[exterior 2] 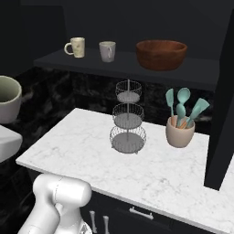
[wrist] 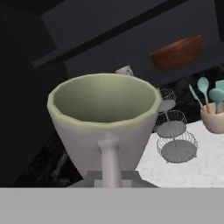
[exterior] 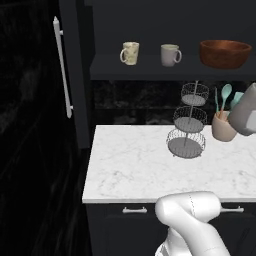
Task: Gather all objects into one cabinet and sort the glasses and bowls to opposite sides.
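On the dark shelf (exterior: 110, 67) of the open black cabinet stand a cream mottled mug (exterior: 130, 53) at the left, a plain pale grey mug (exterior: 170, 55) beside it, and the wide reddish-brown wooden bowl (exterior: 225, 53) at the right. The same three show in the right base view as mottled mug (exterior 2: 76, 47), grey mug (exterior 2: 108, 51) and bowl (exterior 2: 161, 54). My gripper (wrist: 111, 177) is shut on the handle of a third pale mug (wrist: 103, 120), held upright and facing the shelf. This held mug (exterior 2: 7, 98) hangs in the air in front of the counter, well below and apart from the shelf.
The cabinet door (exterior: 40, 125) with its long white bar handle (exterior: 62, 75) stands shut at the left. On the white marble counter (exterior: 130, 165) are a tiered wire basket (exterior: 189, 122) and a beige pot of teal utensils (exterior 2: 180, 123). Drawers with short handles (exterior: 135, 210) run below.
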